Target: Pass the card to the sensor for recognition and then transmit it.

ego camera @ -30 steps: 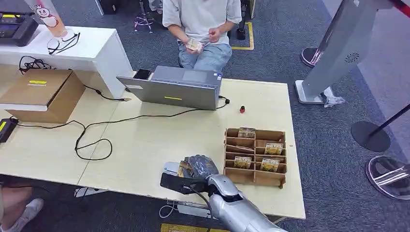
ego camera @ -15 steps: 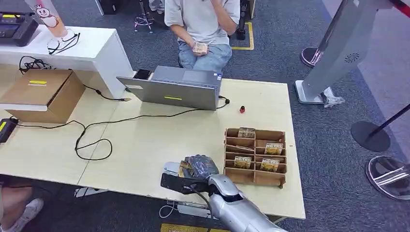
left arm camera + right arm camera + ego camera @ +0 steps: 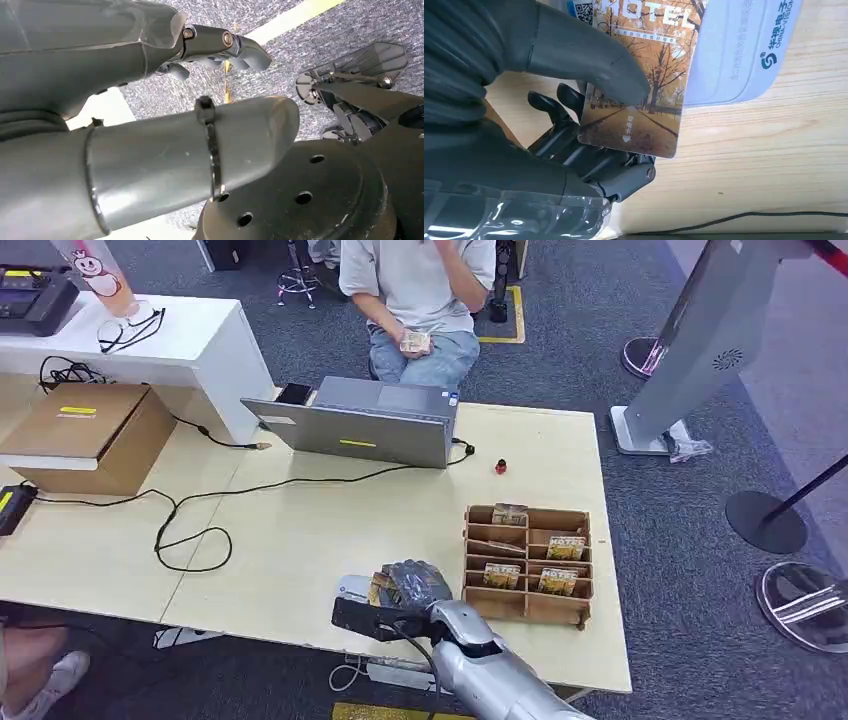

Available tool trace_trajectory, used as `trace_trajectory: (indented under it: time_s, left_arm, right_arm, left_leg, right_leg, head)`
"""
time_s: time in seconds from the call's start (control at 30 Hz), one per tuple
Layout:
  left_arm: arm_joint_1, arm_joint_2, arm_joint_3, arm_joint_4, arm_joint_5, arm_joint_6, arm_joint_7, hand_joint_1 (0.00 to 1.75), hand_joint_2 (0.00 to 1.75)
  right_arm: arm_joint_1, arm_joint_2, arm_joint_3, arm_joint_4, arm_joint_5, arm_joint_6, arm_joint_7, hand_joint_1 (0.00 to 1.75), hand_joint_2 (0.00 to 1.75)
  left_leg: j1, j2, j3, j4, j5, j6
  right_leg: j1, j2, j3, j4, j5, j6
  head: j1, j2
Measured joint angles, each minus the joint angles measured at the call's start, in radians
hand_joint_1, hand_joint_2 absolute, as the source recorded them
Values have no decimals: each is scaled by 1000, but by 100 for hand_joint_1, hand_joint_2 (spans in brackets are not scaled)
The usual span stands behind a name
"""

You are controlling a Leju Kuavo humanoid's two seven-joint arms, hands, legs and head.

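Note:
My right hand [image 3: 412, 586] is down at the table's near edge, pinching a hotel card [image 3: 381, 590] with an autumn-tree picture. In the right wrist view the thumb [image 3: 574, 57] presses the card [image 3: 644, 95] against the dark fingers [image 3: 589, 157] below it. The card partly overlaps the white-and-blue sensor [image 3: 744, 50], which lies flat on the table just left of the hand [image 3: 350, 587]. I cannot tell whether the card touches it. My left hand [image 3: 165, 160] hangs over the carpet, fingers [image 3: 230, 45] apart from the thumb, holding nothing.
A wooden card rack [image 3: 528, 562] with several hotel cards stands right of my hand. A laptop [image 3: 365, 422], a black cable [image 3: 195, 530] and a cardboard box [image 3: 90, 435] lie farther back. A seated person [image 3: 420, 290] holds cards beyond the table.
The person lowered the stack of cards to the lap and raised the other hand. My right hand and the card have stayed over the sensor.

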Motion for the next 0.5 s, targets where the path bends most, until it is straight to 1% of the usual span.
trace_trajectory:
  time_s: [0.5]
  left_arm:
    - [-2,-1,0,0,0,0,3,0,0]
  right_arm:
    - [0,1,0,2,1,3,0,175,175]
  left_leg:
    - [0,0,0,0,0,0]
  right_leg:
    - [0,0,0,0,0,0]
  head:
    - [0,0]
